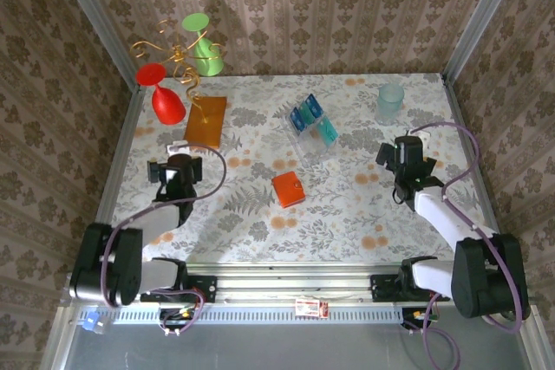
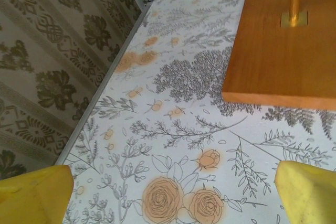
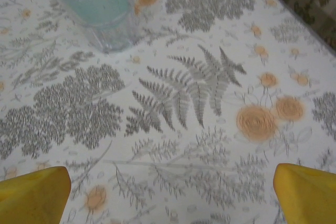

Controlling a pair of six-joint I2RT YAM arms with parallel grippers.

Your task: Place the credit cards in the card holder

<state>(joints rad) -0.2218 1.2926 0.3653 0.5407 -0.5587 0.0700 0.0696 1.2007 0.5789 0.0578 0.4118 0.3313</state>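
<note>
My left gripper [image 1: 176, 165] and right gripper [image 1: 403, 148] stood wide apart, the card holder [image 1: 288, 189] lying closed between them, the credit cards [image 1: 313, 117] beyond it in a clear rack [image 1: 305, 142].

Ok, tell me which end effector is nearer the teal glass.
Right. The right end effector is on the near side of the teal glass, slightly to its right. The left end effector is far off across the table, near the wooden base.
</note>
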